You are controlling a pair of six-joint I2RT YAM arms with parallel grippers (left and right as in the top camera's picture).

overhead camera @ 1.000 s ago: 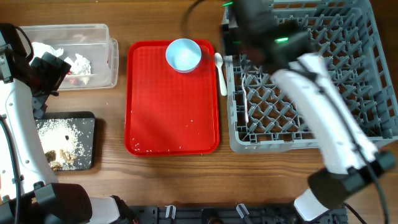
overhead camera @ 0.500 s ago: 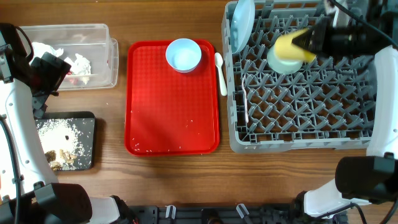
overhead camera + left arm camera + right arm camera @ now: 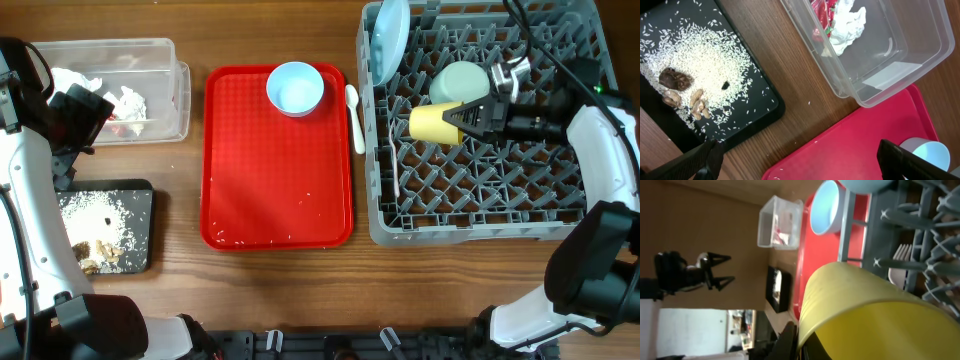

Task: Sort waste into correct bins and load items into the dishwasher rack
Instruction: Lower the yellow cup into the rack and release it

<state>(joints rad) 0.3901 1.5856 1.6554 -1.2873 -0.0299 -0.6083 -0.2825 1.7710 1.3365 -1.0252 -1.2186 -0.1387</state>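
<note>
My right gripper (image 3: 468, 120) is shut on the small yellow cup (image 3: 432, 123) and holds it on its side over the grey dishwasher rack (image 3: 480, 215); the cup fills the right wrist view (image 3: 875, 315). The pale blue plate (image 3: 390, 38) stands on edge in the rack's far left corner, with the mint-green bowl (image 3: 460, 82) beside it. The light blue bowl (image 3: 295, 88) sits on the red tray (image 3: 278, 170), and the white spoon (image 3: 353, 115) lies between tray and rack. My left gripper (image 3: 800, 162) is open and empty above the table's left side. The clear tub (image 3: 120, 88) holds napkins and the red wrapper (image 3: 822, 15). The black tray (image 3: 105, 228) holds scraps and white crumbs.
A white utensil handle (image 3: 396, 180) lies in the rack's left column. Bare wooden table (image 3: 190, 170) separates the bins from the red tray. A few white crumbs lie on the red tray's near part.
My right arm has swung out over the rack and then lowered and moved left with the yellow cup. The plate and mint-green bowl came into view. The left arm has not moved.
</note>
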